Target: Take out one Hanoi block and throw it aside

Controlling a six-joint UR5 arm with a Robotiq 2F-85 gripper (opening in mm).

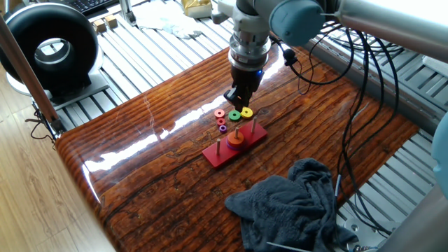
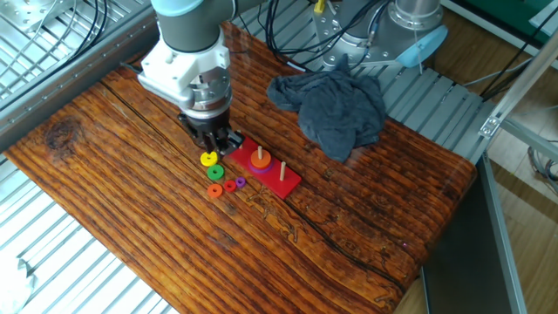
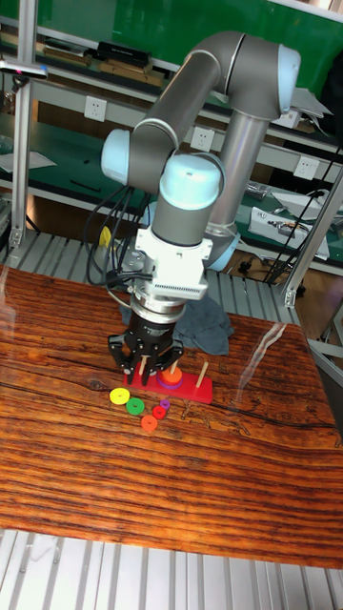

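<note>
The Hanoi block (image 1: 247, 112) is a small flat yellow ring lying on the wooden table, beside a green ring (image 1: 234, 115) and an orange-red ring (image 1: 220, 113). It also shows in the other fixed view (image 2: 208, 159) and the tall view (image 3: 120, 396). My gripper (image 1: 238, 100) hangs just above and behind the yellow ring, open, with nothing between its fingers (image 3: 113, 350). The red peg base (image 1: 222, 155) sits next to the rings, with an orange ring (image 1: 236, 140) on its middle peg.
Two tiny rings, one red (image 2: 230, 184) and one purple (image 2: 241, 181), lie by the base. A crumpled grey cloth (image 1: 294, 203) sits on the table's near right corner. A black round device (image 1: 52, 49) stands off the table at the left. Cables hang behind the arm.
</note>
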